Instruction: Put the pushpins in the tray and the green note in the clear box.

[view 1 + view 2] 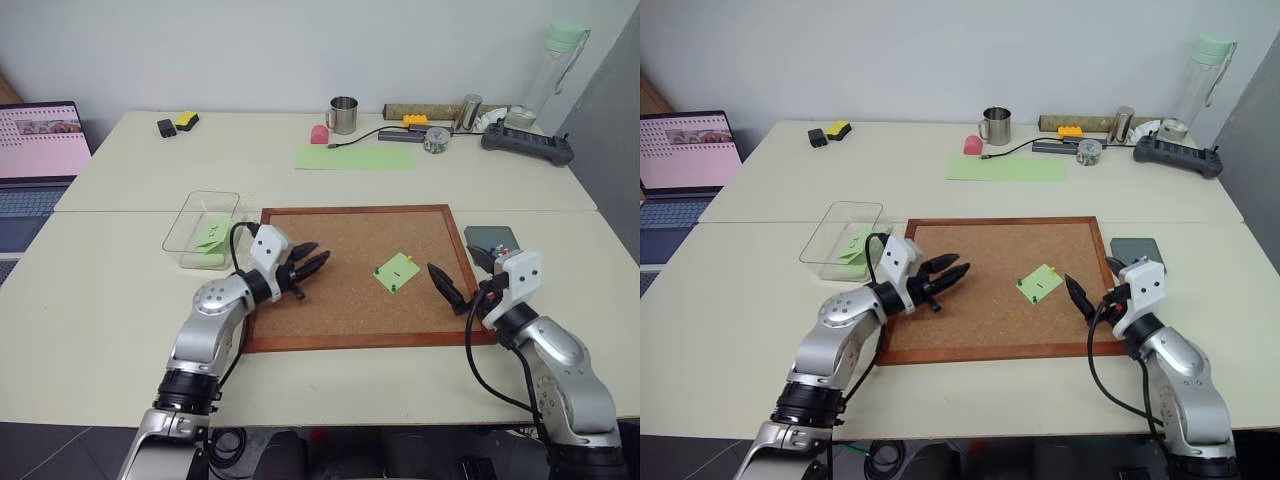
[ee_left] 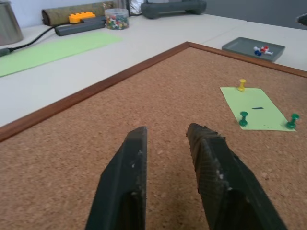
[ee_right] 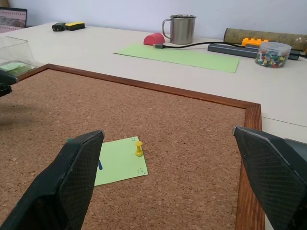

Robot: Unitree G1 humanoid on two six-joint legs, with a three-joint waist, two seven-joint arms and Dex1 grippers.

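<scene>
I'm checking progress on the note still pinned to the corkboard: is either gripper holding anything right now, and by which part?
Nothing is held. The left gripper hovers over bare corkboard with an empty gap between its fingers; the right gripper is open, short of the green note.

From head height, a stereo pair of cameras looks forward and down across the table [image 1: 120,300], both eyes framing the corkboard [image 1: 350,330] at mid-distance. A camera on each wrist sits low and close over the cork, the left one facing the green note [image 2: 256,109] and grey tray [image 2: 242,46], the right one facing that same note and the mug [image 3: 181,28] beyond.
</scene>
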